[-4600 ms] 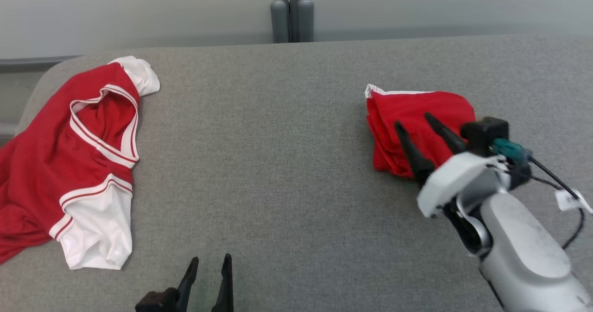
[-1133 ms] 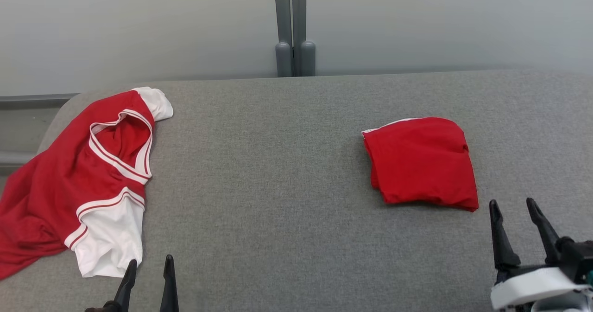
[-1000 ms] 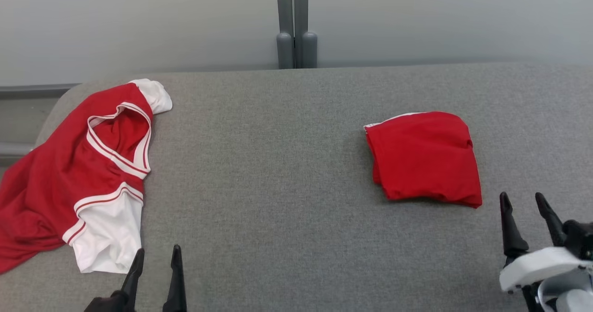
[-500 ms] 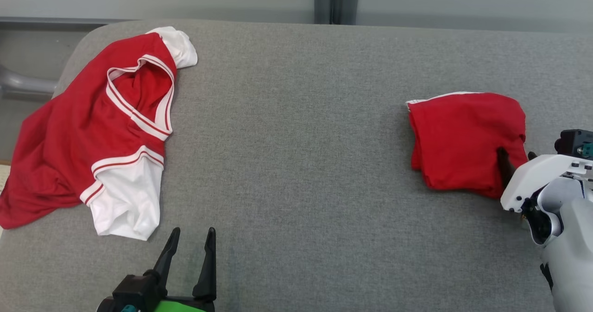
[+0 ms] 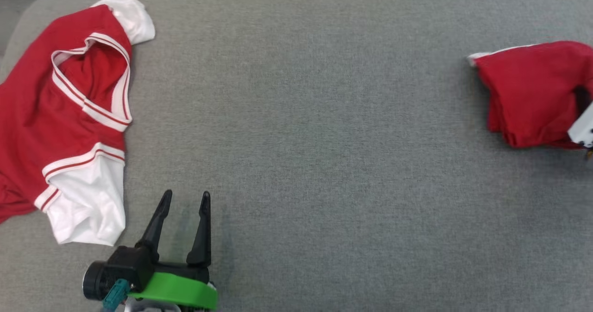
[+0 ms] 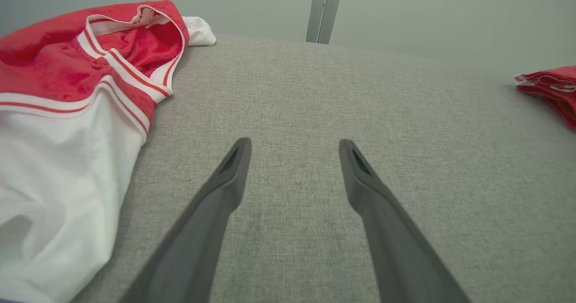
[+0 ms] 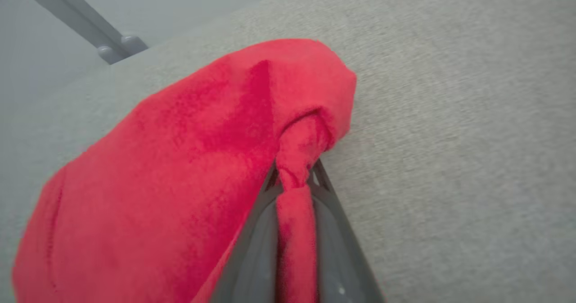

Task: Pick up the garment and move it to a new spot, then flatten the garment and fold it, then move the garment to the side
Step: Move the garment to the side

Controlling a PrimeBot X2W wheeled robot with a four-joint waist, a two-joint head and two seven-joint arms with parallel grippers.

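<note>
On the table (image 5: 324,163), right gripper (image 7: 294,172) clamps the folded garment (image 7: 180,159), left gripper (image 5: 185,195) gapes; final sideways move needs folds kept

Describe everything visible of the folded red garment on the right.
The folded red garment is a compact bundle of soft red cloth in several layers, with white trim showing at its far left corner. It lies on the grey fabric surface at the robot's right. The right gripper is shut on a pinched ridge of cloth at its right edge.
</note>
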